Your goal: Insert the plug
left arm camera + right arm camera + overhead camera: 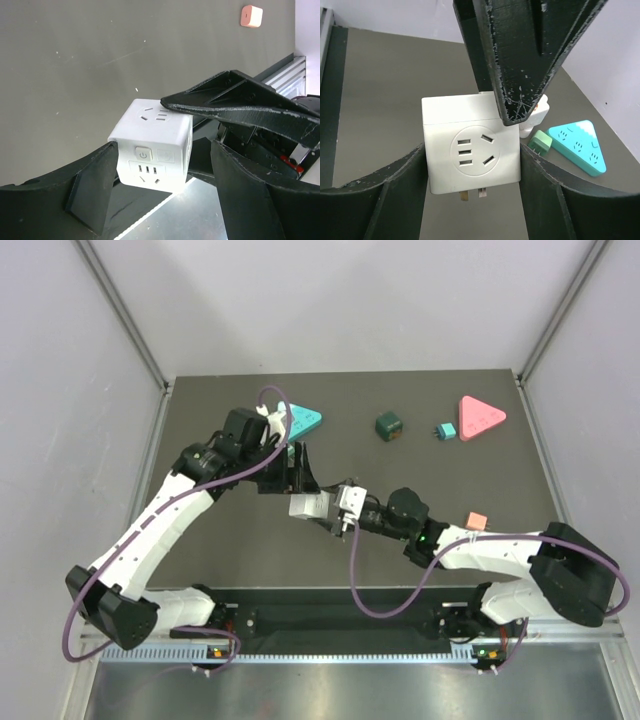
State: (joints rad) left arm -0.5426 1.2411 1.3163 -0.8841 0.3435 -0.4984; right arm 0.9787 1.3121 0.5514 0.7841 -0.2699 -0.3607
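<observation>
A white cube socket (470, 150) with metal prongs (464, 195) underneath is clamped between my right gripper's (471, 167) fingers, held above the mat at centre (303, 507). My left gripper (165, 172) is open. Its fingers straddle the same cube (152, 145): the left finger (95, 185) is at the cube's side and the other stands apart. One left finger (520, 75) crosses the cube's upper right corner in the right wrist view. A teal triangular power strip (577, 145) lies behind (303, 421), with a white plug (536, 114) and a small green plug (540, 142) beside it.
On the dark mat's far side are a dark green cube (389, 425), a small teal plug (445, 430) and a pink triangular strip (481, 418). A salmon cube (477, 522) lies near the right arm. Grey walls enclose the mat (250, 550).
</observation>
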